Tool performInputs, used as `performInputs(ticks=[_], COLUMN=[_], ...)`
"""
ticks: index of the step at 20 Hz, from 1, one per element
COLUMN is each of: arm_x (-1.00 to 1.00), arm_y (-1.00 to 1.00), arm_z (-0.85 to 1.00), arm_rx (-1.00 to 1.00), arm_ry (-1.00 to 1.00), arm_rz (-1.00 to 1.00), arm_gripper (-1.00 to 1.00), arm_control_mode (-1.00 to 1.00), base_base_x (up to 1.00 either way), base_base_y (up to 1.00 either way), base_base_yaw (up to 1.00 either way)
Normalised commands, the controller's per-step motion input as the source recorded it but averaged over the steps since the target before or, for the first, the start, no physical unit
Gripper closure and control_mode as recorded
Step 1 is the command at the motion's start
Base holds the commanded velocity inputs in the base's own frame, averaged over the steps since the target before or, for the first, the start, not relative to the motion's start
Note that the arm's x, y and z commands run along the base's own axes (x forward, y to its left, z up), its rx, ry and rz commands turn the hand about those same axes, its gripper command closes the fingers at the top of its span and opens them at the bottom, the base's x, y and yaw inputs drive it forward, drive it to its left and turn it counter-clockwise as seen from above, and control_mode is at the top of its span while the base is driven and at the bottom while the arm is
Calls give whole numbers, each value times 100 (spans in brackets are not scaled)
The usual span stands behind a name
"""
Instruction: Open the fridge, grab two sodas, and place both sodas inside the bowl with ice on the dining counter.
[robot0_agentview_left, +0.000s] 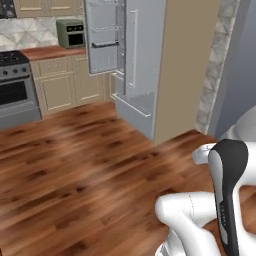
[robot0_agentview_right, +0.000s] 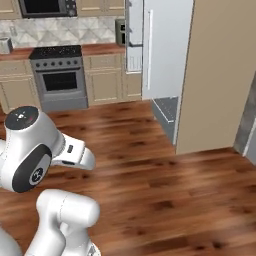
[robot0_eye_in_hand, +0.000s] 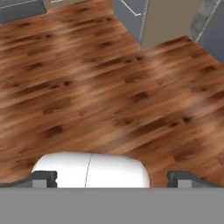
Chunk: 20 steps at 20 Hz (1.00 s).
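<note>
1. Your tool (robot0_eye_in_hand: 111, 177) is spread fully open and holds nothing. In the hand view its two dark tips sit far apart at 7 and 5 o'clock, pointed down at bare wooden floor (robot0_eye_in_hand: 109, 96).
2. The fridge (robot0_agentview_left: 145, 65) stands at 12 o'clock in the left base view, well apart from the arm. Its left door (robot0_agentview_left: 104, 37) is swung open and its right door is open too, with a long bar handle (robot0_agentview_left: 134, 45). The lower drawer (robot0_agentview_left: 132, 107) is shut.
3. The open left door's shelves look empty; the fridge interior is hidden from here, so you cannot tell where the sodas sit.
4. A stove (robot0_agentview_right: 60, 77) and beige cabinets (robot0_agentview_right: 102, 77) line the back wall at 11 o'clock in the right base view.
5. The arm is folded low and close to the base, probably so it stays clear while the base moves.
6. Judged from this, the door step is done and the reach for the first soda has not begun.
</note>
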Motion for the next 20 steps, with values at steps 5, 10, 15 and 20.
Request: performInputs(ticks=[5,10,15,20], arm_x=[0,0,0,0], arm_y=[0,0,0,0], arm_z=[0,0,0,0], arm_rx=[0,0,0,0], arm_ry=[0,0,0,0], arm_rz=[0,0,0,0], arm_gripper=[-100,-100,-100,-100], arm_control_mode=[100,100,100,100], base_base_x=[100,100,100,97], base_base_y=[58,66,63,67], base_base_yaw=[0,-4,-9,-18])
